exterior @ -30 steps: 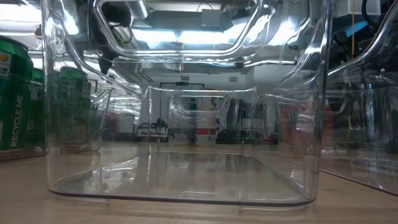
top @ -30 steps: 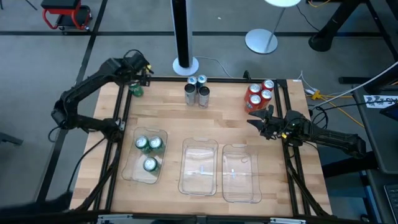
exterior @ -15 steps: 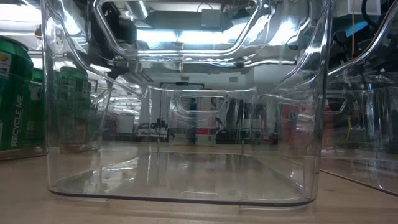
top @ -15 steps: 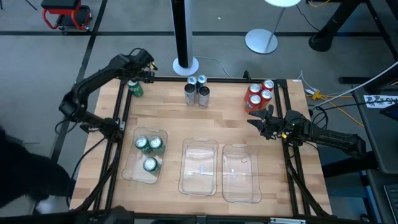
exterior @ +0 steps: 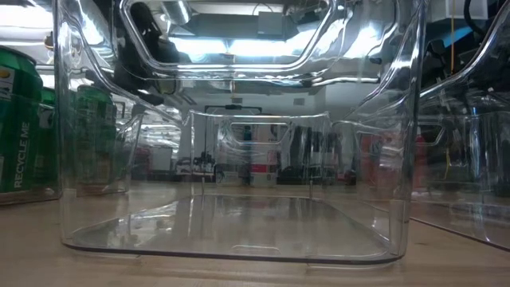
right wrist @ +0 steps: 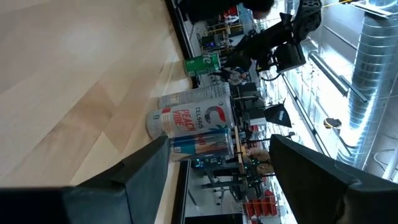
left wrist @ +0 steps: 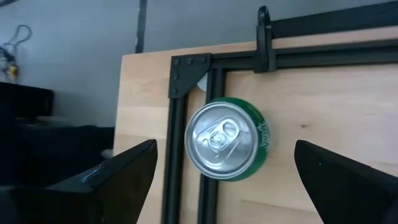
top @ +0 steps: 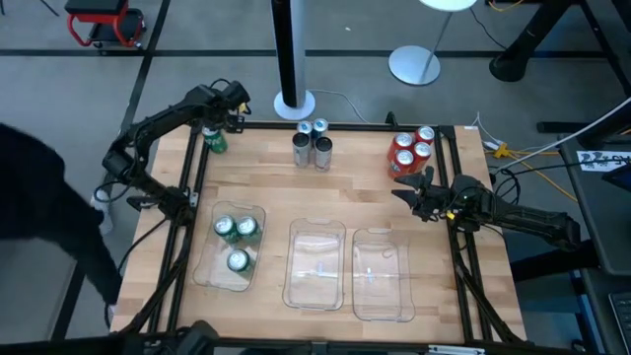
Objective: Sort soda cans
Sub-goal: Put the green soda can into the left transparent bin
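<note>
One green can [top: 215, 141] stands upright on its base at the table's far left corner, beside the black frame rail; the left wrist view shows its silver top [left wrist: 222, 138] from above. My left gripper [top: 222, 116] hangs open above it, its fingers [left wrist: 118, 180] apart on either side and clear of it. Three green cans [top: 237, 242] stand in the left clear tray [top: 202, 268]. Silver-grey cans [top: 313, 144] and red cans [top: 412, 150] stand in clusters along the far edge. My right gripper [top: 402, 187] waits open, just nearer than the red cans.
The middle tray [top: 315, 264] and right tray [top: 382, 276] lie along the near edge; the middle one fills the low view [exterior: 239, 159]. A black frame [top: 345, 126] rims the table. A dark figure [top: 49, 217] stands by the left side.
My left arm has come down and swung its elbow, and its gripper has crept a little toward the table's right, staying over the far left corner. A dark figure has come in along the table's left side.
</note>
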Robot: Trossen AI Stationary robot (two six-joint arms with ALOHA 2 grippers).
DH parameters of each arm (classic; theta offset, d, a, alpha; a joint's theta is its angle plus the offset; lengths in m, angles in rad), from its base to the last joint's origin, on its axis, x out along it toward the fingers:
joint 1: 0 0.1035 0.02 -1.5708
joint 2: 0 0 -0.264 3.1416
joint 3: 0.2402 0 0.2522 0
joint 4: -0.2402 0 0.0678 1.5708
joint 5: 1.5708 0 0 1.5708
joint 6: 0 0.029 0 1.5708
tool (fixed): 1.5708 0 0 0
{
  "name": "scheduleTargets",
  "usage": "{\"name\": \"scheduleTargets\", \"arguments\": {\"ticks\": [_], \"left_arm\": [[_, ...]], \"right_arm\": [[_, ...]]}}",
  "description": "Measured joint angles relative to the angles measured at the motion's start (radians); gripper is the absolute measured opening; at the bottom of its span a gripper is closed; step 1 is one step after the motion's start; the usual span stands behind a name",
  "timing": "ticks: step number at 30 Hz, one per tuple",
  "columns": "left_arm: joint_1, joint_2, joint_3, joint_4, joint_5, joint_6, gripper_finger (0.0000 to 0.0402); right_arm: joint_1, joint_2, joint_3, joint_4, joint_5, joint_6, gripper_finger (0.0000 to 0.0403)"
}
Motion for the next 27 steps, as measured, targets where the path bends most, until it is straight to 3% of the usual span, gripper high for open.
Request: {"name": "scheduleTargets", "arguments": {"ticks": [27], "left_arm": [[0.037,0.192,0.000,-0.013,-0.043,-0.003,0.0365]], "right_arm": [[0.000,0.002,-0.003,0.000,0.000,0.001,0.0278]]}}
